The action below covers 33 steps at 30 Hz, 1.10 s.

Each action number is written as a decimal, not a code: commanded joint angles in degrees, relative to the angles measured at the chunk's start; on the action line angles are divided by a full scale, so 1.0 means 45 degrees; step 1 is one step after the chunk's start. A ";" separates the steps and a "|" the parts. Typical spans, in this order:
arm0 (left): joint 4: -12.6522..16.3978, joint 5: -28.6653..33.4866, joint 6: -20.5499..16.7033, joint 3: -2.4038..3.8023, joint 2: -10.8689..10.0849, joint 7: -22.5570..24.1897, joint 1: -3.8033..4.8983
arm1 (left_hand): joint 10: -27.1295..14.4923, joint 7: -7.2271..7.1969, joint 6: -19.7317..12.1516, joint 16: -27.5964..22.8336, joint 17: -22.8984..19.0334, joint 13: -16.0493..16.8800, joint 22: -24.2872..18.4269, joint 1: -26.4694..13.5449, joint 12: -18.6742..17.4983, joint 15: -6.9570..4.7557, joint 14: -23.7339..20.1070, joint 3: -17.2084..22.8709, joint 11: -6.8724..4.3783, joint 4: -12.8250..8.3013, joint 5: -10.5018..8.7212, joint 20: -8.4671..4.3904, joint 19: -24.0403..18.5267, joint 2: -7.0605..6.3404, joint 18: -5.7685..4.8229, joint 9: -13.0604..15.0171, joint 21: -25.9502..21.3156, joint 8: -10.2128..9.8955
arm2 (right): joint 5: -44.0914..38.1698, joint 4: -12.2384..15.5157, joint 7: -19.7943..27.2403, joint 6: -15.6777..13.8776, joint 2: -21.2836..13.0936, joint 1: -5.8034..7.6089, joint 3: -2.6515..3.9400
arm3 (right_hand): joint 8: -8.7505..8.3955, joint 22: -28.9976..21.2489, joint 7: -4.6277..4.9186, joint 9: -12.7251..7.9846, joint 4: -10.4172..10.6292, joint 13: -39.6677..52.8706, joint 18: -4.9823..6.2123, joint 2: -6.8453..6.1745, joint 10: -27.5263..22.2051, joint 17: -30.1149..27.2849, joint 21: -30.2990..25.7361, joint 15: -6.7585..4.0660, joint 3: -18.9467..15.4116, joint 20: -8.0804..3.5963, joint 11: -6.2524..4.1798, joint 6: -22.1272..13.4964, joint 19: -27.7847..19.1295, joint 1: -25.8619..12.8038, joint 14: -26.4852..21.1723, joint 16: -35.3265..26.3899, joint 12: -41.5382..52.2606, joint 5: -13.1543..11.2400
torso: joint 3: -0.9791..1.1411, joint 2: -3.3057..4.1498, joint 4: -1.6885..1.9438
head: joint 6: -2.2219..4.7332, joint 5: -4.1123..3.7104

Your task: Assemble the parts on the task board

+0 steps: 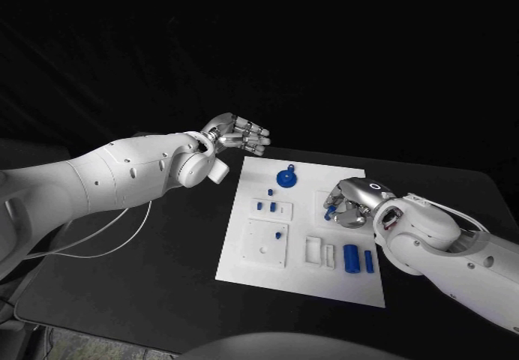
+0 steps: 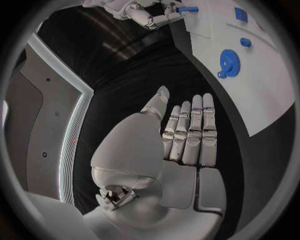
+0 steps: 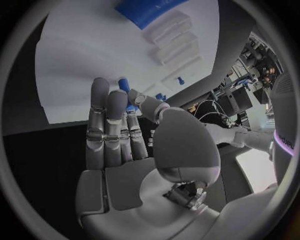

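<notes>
The white task board (image 1: 283,279) lies in the middle of the table. My right hand (image 1: 350,201) hangs over the board's right side and pinches a small blue peg (image 1: 330,214) between thumb and finger; the peg (image 3: 124,85) pokes out past the fingertips, and the left wrist view shows the same peg (image 2: 186,9) in that hand (image 2: 145,15). My left hand (image 1: 236,135) is raised beyond the board's far left corner, fingers straight, holding nothing. A blue gear (image 1: 286,178) sits at the board's far edge. Two blue cylinders (image 1: 352,257) lie near the right front.
Small blue pegs (image 1: 273,206) stand in a white block left of the right hand, and another (image 1: 279,235) sits on a square plate nearer me. White holders (image 1: 313,251) lie beside the cylinders. A cable (image 1: 103,244) trails over the black table at the left.
</notes>
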 commanded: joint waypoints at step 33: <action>-0.0118 0.0090 0.0248 -0.0002 0.0390 -0.0011 -0.0006 | -0.0025 0.0060 0.0021 -0.0035 0.0027 -0.0002 -0.0096 -0.0089 -0.0049 0.0009 -0.0113 0.0006 0.0052 -0.0005 -0.0017 0.0043 -0.0119 0.0057 -0.0009 0.0002 0.0076 -0.0021 | 0.0022 0.1383 0.0488 -0.0810 0.2519 0.0092 -0.1027 | 0.0055 0.0379 -0.0025 0.0010 -0.0101 0.0051 0.0078 0.0213 0.0379 0.0038 -0.0055 -0.0098 -0.0074 -0.0085 -0.0226 0.0217 0.0013 -0.0132 0.0012 -0.0006 0.0083 0.0064 | -0.0028 0.0005 0.0028 | -0.0120 0.0691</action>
